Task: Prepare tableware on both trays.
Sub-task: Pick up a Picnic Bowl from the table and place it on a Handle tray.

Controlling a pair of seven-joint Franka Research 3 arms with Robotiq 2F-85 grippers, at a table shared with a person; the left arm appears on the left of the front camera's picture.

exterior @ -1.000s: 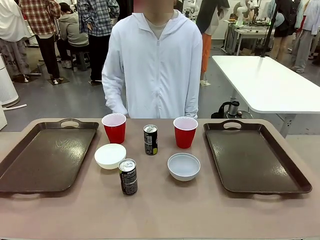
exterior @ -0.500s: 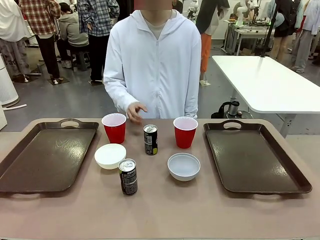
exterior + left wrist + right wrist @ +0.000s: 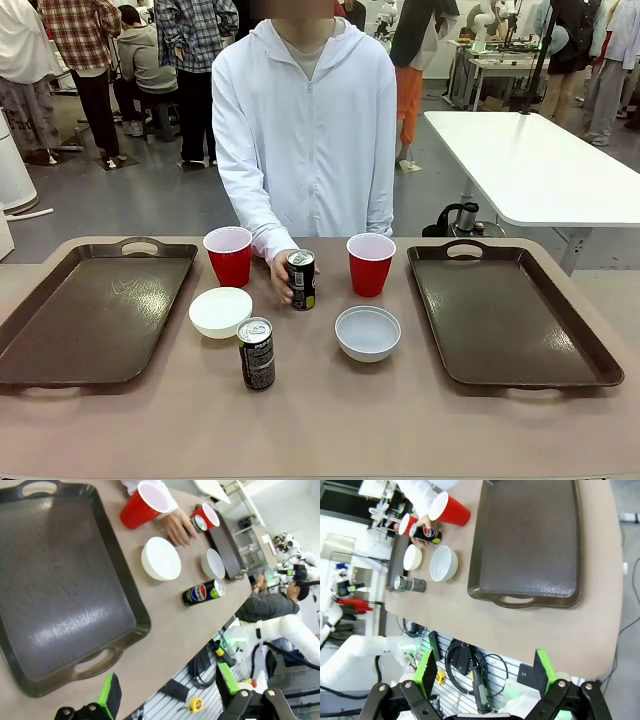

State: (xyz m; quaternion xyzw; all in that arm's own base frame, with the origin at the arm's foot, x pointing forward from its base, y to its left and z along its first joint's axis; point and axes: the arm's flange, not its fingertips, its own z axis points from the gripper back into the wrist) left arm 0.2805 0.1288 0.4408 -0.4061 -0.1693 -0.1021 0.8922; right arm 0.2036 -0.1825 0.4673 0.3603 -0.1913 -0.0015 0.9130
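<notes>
Green pads tip the left gripper, whose jaws stand wide apart with nothing between them, out beyond the near edge of the tan table, close to the left tray. The right gripper hangs the same way off the near edge by the right tray, with its jaws spread wide and gripping nothing.

All the tableware stands on the table between the two trays. Nearest is the near soda can, upright. Just behind it to the left sits the cream bowl, and to the right, apart from it, the greyish bowl. Farther back in the middle, the person's hand wraps around the far soda can, which stands upright. The left red cup and the right red cup flank that can, both upright. The person in a white hooded jacket stands at the far side.
</notes>
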